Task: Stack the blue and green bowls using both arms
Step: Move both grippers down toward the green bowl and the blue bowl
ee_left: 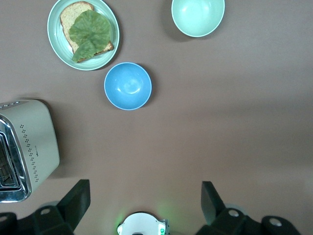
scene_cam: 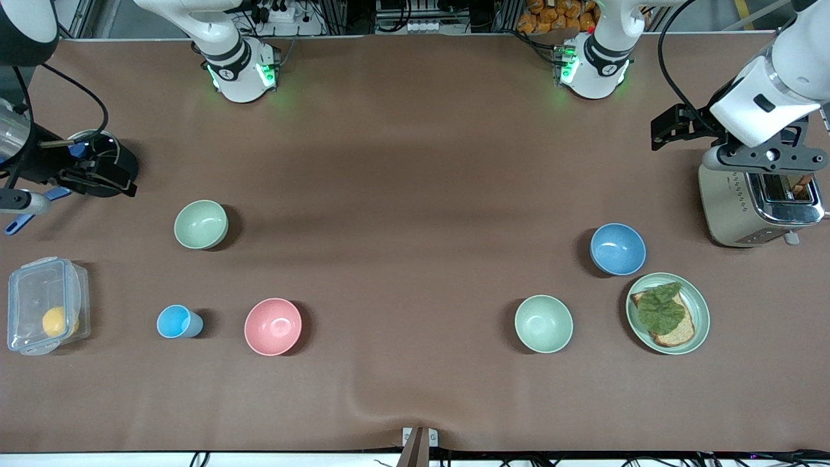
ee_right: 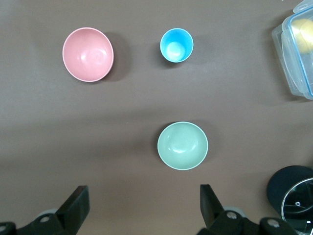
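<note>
Left gripper (scene_cam: 765, 155), fingers spread apart and holding nothing, hangs over the beige-and-chrome toaster (scene_cam: 758, 204) at the left arm's end of the table. Off from this gripper toward the table's middle and nearer the front camera sits the round matte mid-blue bowl (scene_cam: 617, 249), upright and empty; in the left wrist view it lies ahead of the open fingers (ee_left: 76, 200), apart from them. Just beside the blue bowl, nearer the camera, rests the pale green plate (scene_cam: 700, 318) carrying toast topped with a green leaf (scene_cam: 661, 308). A round matte sage-green bowl (scene_cam: 543, 323) stands near both, toward the table's middle.

Right gripper (scene_cam: 97, 172), fingers likewise apart and empty, hangs over the right arm's end of the table. A second sage-green bowl (scene_cam: 201, 224) lies closest to it, ahead of its fingers (ee_right: 76, 203) in the right wrist view. Nearer the camera are a pink bowl (scene_cam: 273, 326), a small light-blue cup (scene_cam: 176, 322) and a clear lidded plastic box (scene_cam: 45, 305).
</note>
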